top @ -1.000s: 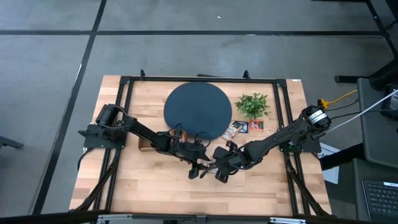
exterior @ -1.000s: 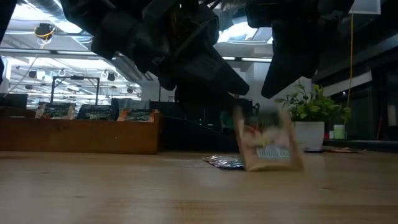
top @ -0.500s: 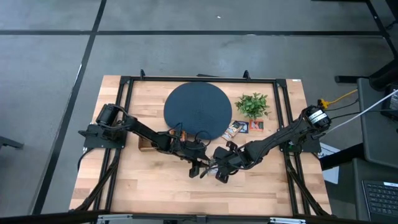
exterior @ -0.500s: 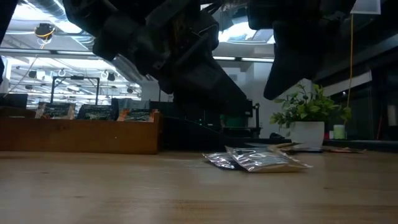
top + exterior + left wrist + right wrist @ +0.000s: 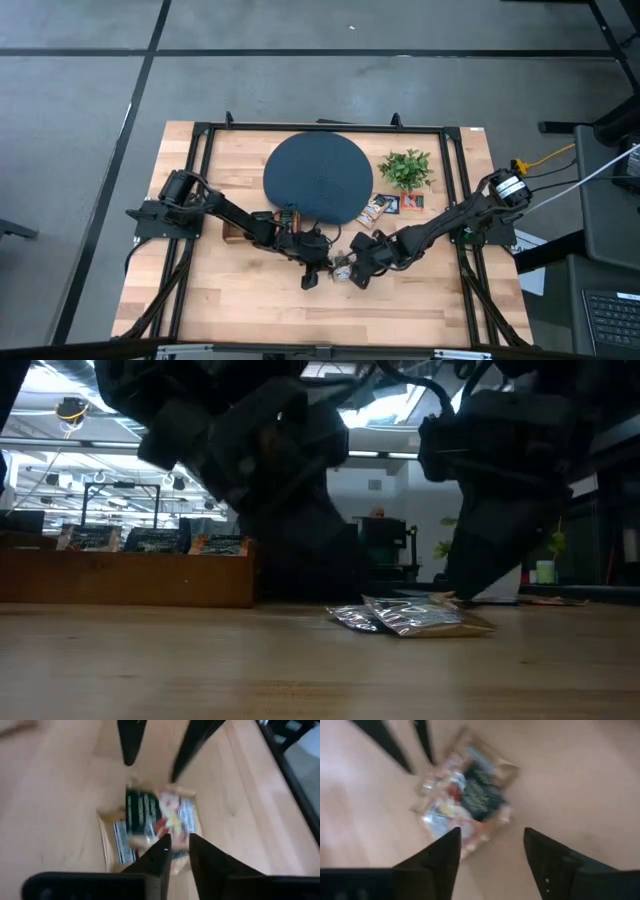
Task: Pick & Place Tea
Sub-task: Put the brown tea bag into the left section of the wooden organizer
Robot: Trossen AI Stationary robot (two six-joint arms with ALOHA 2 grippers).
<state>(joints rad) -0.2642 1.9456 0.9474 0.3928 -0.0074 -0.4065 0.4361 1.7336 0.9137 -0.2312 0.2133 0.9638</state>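
Two tea sachets (image 5: 343, 268) lie flat and overlapping on the wooden table between my grippers, a tan one with a dark green label (image 5: 150, 815) on top of another tan one (image 5: 112, 837). The low view shows them as a flat silvery heap (image 5: 412, 617). My left gripper (image 5: 178, 842) stands at their near-left edge with only a narrow gap between its fingers. My right gripper (image 5: 492, 845) hangs wide open just short of their other side, with nothing between its fingers. My left gripper has its fingertips (image 5: 164, 844) at the edge of the sachets, slanting down from the table's left. The view is blurred, and I cannot tell whether they touch it.
A round dark disc (image 5: 318, 178) and a small potted plant (image 5: 406, 168) stand at the back. More sachets (image 5: 390, 205) lie beside the disc. A wooden box (image 5: 130, 575) with sachets stands at the left. Bare table lies toward the near edge.
The sachet that hung upright below my right gripper has fallen flat onto the other sachet on the table. My right gripper has since come down toward the two.
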